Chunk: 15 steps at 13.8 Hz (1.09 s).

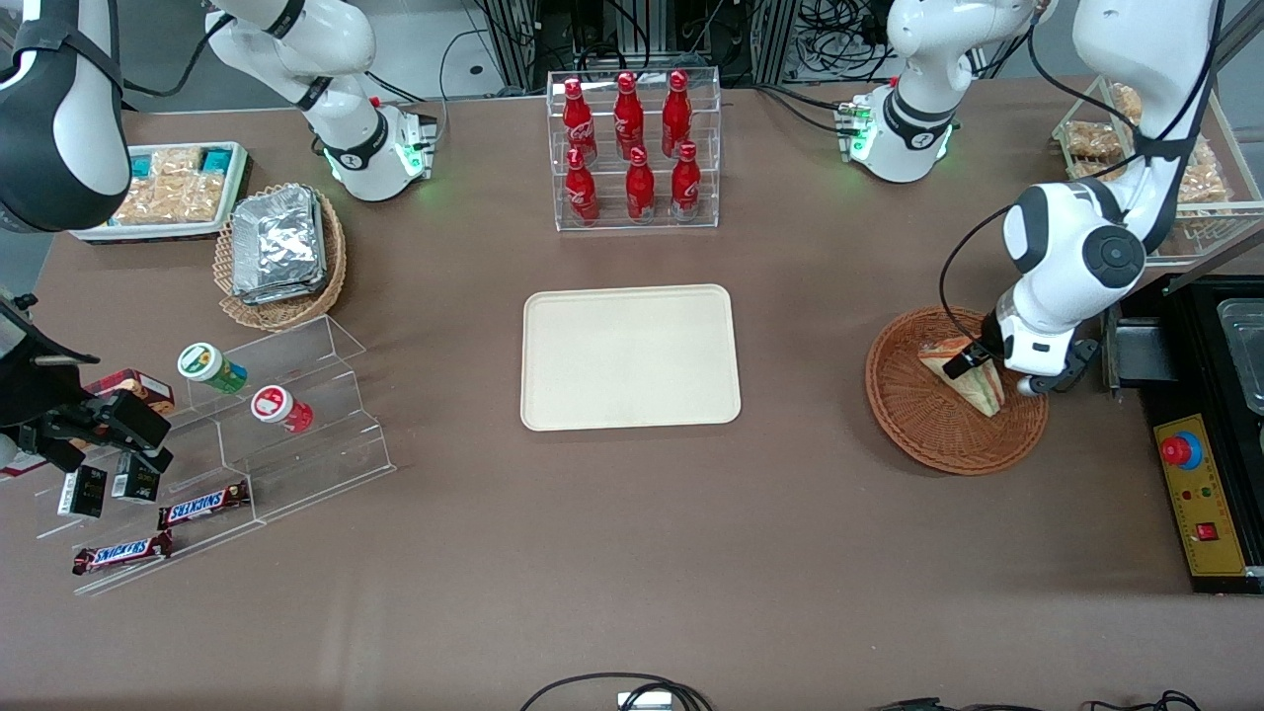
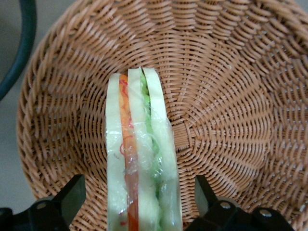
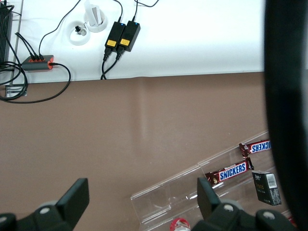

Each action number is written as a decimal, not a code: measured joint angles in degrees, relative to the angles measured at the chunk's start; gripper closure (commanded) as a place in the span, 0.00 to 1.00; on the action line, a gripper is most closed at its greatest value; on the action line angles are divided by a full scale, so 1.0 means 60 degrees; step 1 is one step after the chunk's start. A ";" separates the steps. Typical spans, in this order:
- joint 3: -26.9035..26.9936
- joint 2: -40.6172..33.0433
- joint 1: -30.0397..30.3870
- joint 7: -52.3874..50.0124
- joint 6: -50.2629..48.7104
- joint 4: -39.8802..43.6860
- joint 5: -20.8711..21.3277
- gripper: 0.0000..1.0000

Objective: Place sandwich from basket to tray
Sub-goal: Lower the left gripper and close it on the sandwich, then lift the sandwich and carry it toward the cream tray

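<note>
Pre-grasp over the sandwich, with tray, basket and gripper in turn.
The tray [image 1: 630,356] lies bare mid-table. In the basket [image 1: 954,391], the sandwich [image 2: 140,159] stands on edge between the gripper's [image 2: 137,199] 2 spread, untouching fingers [image 2: 71,195]. Judged light, soft, slippery-wrapped: pinch the bread faces gently.

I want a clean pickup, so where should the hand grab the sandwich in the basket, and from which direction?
Grip the sandwich across its two flat bread faces, coming straight down from above. It stands on edge in the basket, layers upward, so the faces are exposed. The hand is open with a finger on each side, already lined up; closing gently there looks best.
</note>
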 measured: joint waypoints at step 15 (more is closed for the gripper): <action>-0.0154 -0.0756 -0.0430 -0.0390 -0.1023 0.0412 0.0000 1.00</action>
